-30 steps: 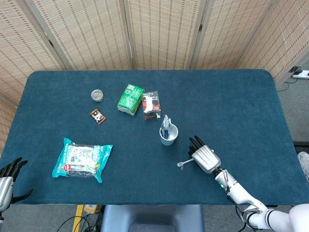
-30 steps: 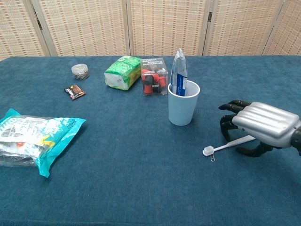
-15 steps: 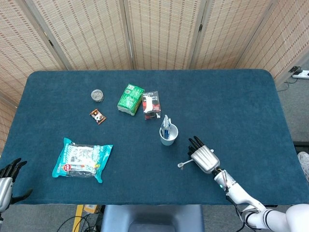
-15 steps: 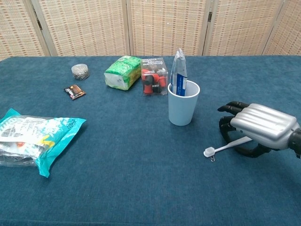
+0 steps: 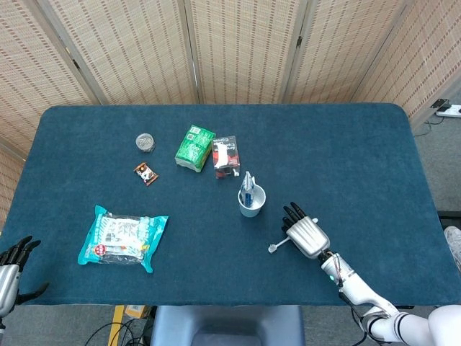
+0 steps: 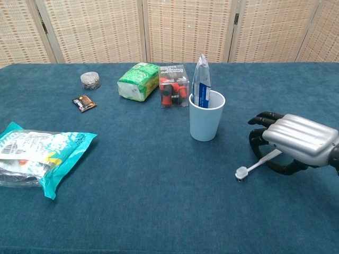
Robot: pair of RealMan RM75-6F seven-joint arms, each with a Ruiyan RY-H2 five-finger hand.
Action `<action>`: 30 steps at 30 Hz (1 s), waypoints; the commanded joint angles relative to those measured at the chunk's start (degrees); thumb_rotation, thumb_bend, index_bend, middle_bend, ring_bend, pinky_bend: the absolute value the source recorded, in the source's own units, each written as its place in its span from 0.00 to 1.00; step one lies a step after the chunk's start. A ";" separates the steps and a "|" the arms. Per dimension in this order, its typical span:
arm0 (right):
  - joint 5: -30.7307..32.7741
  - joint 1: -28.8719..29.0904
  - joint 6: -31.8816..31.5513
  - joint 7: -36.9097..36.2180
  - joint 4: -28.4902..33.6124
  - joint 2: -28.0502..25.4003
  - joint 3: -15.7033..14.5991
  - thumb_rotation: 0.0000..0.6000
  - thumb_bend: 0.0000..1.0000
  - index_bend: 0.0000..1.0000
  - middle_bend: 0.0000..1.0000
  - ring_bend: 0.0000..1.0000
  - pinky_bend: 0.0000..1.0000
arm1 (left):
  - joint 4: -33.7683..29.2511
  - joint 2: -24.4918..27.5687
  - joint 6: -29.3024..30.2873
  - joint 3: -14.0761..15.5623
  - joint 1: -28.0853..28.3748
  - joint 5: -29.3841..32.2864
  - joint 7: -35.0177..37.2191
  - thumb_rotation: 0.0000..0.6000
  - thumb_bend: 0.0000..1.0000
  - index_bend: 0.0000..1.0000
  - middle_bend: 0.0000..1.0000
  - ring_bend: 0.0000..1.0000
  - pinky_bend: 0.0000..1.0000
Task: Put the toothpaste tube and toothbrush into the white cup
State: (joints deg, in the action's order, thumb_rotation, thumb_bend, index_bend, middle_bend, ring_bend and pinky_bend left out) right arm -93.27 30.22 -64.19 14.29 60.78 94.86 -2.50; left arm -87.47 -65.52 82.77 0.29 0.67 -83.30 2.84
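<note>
The white cup [image 5: 252, 203] [image 6: 206, 119] stands upright near the table's middle, with the blue-and-silver toothpaste tube [image 5: 247, 186] [image 6: 201, 82] standing in it. To its right, my right hand [image 5: 306, 234] [image 6: 296, 140] is palm down with its fingers curled around the handle of the white toothbrush [image 5: 278, 246] [image 6: 257, 164]. The handle slopes up into the hand, and the brush head rests on the cloth at its left. My left hand [image 5: 11, 270] shows only in the head view, at the table's front left corner, fingers apart and holding nothing.
A teal snack bag [image 5: 122, 236] [image 6: 37, 156] lies front left. Behind the cup sit a green pack [image 5: 194, 148], a clear box of red items [image 5: 226, 155], a round metal tin [image 5: 145, 142] and a small sachet [image 5: 146, 174].
My right hand shifted slightly right and tightened on the toothbrush handle. The handle end rose and the brush head swung right and down. The left hand stayed put.
</note>
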 commanded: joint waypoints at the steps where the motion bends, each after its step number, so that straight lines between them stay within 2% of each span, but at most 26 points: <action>1: -0.17 -0.66 -1.94 -1.29 0.78 -0.84 0.37 1.00 0.42 0.59 0.35 0.11 0.10 | -0.06 0.04 0.09 -0.06 -0.02 0.02 0.01 1.00 0.25 0.17 0.10 0.14 0.19; 7: -0.49 -2.00 -7.58 -6.23 5.13 -4.39 2.01 1.00 0.43 0.61 0.36 0.12 0.10 | -0.42 0.25 0.06 -0.22 0.15 0.00 -0.30 1.00 0.25 0.17 0.10 0.14 0.19; 11: 0.12 -2.25 -10.70 -11.11 10.10 -7.10 4.36 1.00 0.43 0.62 0.36 0.13 0.10 | -1.03 0.42 0.09 -0.39 0.37 -0.14 -0.76 1.00 0.25 0.17 0.10 0.14 0.19; 16: 2.55 -1.67 -11.13 -17.58 15.19 -8.52 7.57 1.00 0.43 0.63 0.36 0.13 0.10 | -1.81 0.55 0.21 -0.39 0.56 -0.53 -1.42 1.00 0.25 0.17 0.10 0.14 0.19; 20: 5.44 -0.57 -9.80 -23.70 17.54 -7.68 10.39 1.00 0.43 0.63 0.36 0.13 0.10 | -2.37 0.77 0.37 -0.37 0.52 -0.56 -1.76 1.00 0.25 0.17 0.10 0.14 0.19; 30: 12.08 2.20 -5.30 -38.16 18.19 -2.56 15.88 1.00 0.41 0.63 0.36 0.13 0.10 | -3.03 1.40 0.71 -0.21 0.12 -0.23 -2.18 1.00 0.25 0.17 0.10 0.14 0.19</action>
State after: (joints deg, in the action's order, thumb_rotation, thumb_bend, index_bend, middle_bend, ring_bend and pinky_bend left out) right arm -82.95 31.54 -70.97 -21.11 78.48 90.97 11.92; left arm -90.51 -64.12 83.47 0.08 0.79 -83.53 0.65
